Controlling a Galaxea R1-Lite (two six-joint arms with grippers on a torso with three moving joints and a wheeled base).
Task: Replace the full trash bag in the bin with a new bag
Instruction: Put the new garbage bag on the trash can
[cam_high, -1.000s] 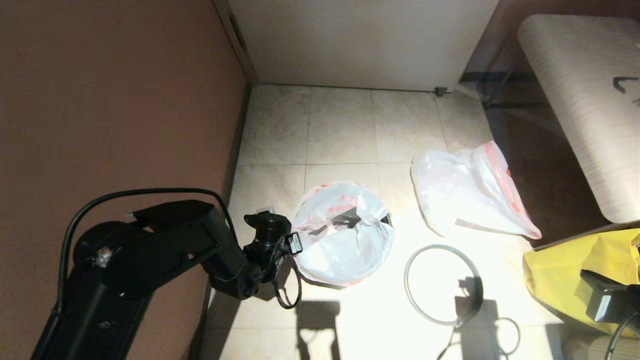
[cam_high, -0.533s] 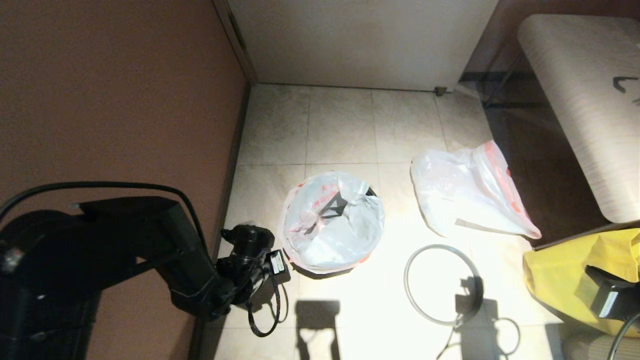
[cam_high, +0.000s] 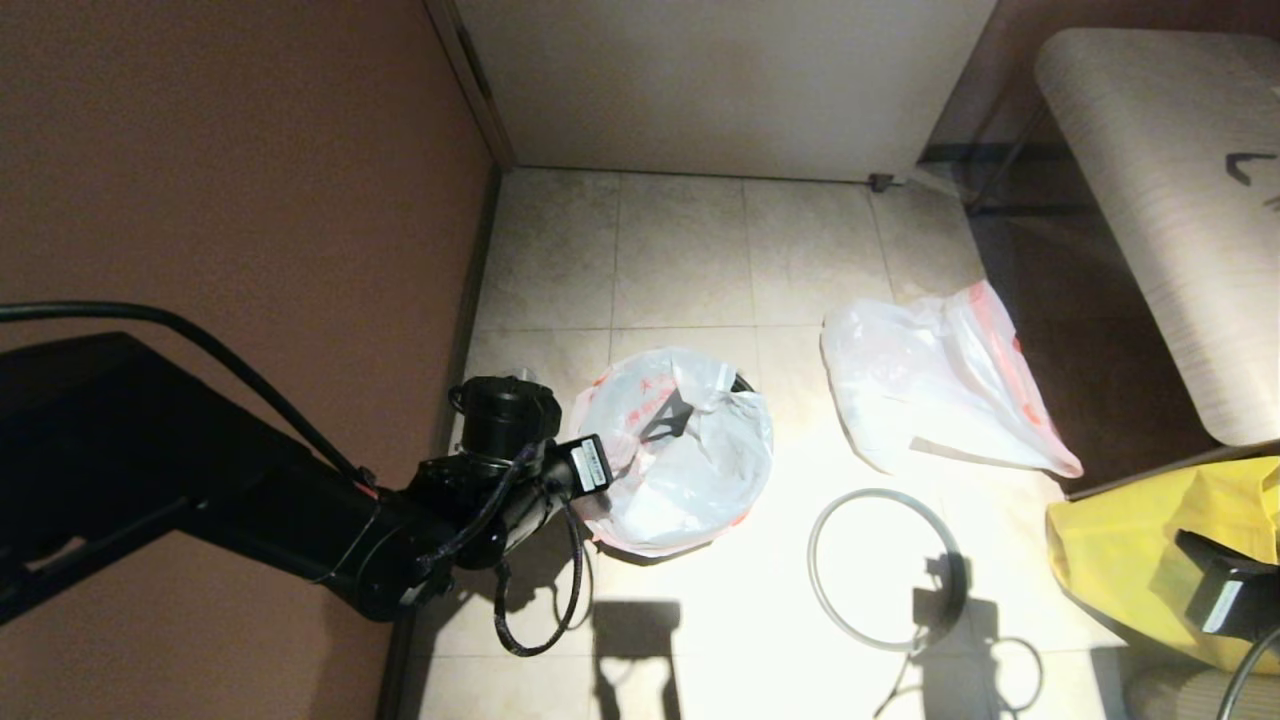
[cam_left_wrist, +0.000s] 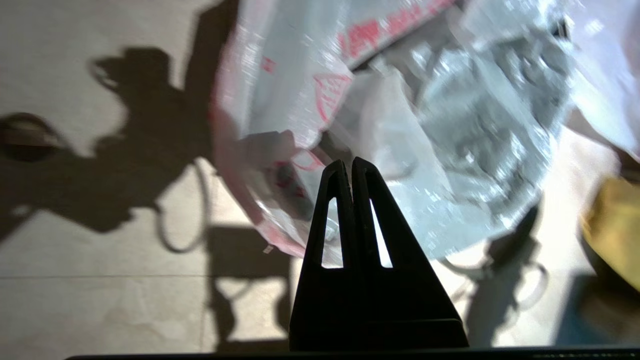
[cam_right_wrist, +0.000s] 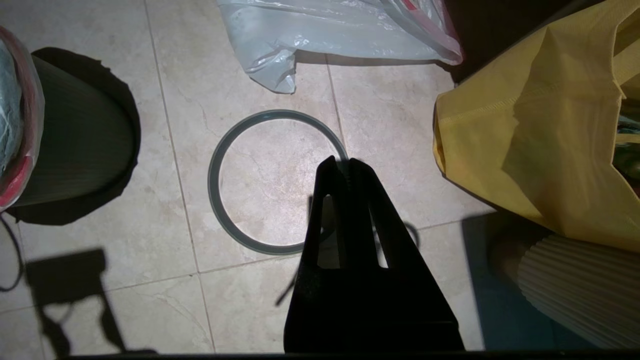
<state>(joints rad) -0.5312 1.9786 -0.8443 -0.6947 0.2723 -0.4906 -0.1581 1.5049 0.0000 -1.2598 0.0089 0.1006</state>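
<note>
The full trash bag (cam_high: 680, 455) sits in the bin (cam_right_wrist: 75, 150), its red-pink mouth folded over the rim; from the head the bin is almost hidden under it. Dark scraps show through the film (cam_left_wrist: 450, 125). My left gripper (cam_left_wrist: 351, 164) is shut with nothing seen between its fingers, hovering over the bag's left rim, its wrist (cam_high: 510, 420) beside the bag. The grey hoop (cam_high: 812, 565) lies on the floor right of the bin. The new bag (cam_high: 930, 390) lies flat beyond it. My right gripper (cam_right_wrist: 348, 162) is shut over the yellow bag.
A big yellow bag (cam_high: 1130, 560) stands at the right, under my right arm (cam_high: 1225, 600). The brown wall (cam_high: 250, 200) runs close along the bin's left. A padded bench (cam_high: 1150, 200) fills the far right. A ribbed beige thing (cam_right_wrist: 580, 290) sits near the yellow bag.
My left arm drew back from the bin, then swung forward to the bag's left rim. The bag's top shifted left and away. The right arm barely moved.
</note>
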